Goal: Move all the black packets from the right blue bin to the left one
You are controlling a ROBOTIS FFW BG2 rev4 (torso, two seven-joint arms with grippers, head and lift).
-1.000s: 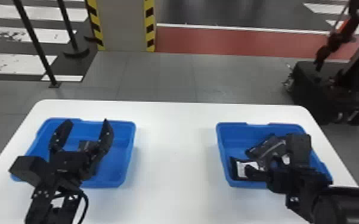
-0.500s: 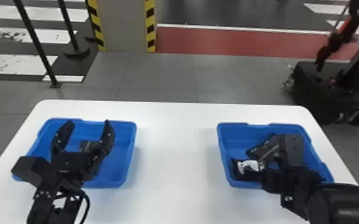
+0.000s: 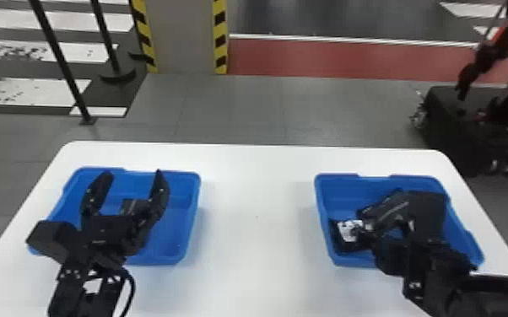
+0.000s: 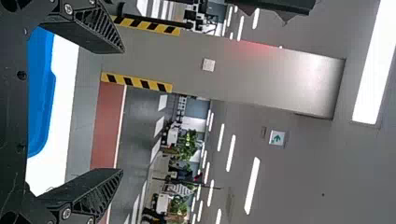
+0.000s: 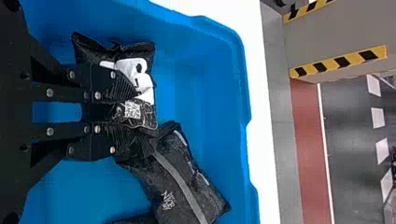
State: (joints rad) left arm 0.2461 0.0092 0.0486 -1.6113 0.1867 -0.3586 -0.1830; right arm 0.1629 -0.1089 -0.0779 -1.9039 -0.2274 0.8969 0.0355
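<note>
In the head view my left gripper (image 3: 131, 173) stands open over the left blue bin (image 3: 187, 219), where a black packet (image 3: 134, 206) lies. It is open in the left wrist view (image 4: 122, 110) too, nothing between its fingers. My right gripper (image 3: 365, 238) is down inside the right blue bin (image 3: 322, 219), by a white-labelled black packet (image 3: 347, 231) and a grey-striped one (image 3: 386, 208). In the right wrist view, the right gripper (image 5: 133, 116) is shut on a black packet (image 5: 133, 110) with a square code. The striped packet (image 5: 182, 186) lies against one finger.
Both bins stand on a white table (image 3: 257, 219), with a wide strip of tabletop between them. Another dark packet edge (image 5: 135, 219) shows in the right bin. Beyond the table are a black wheeled base (image 3: 447, 126) and thin black posts (image 3: 59, 59).
The right gripper has shifted slightly among the packets in the right bin, and its fingers cover the white label differently. My left arm has kept its place above the left bin.
</note>
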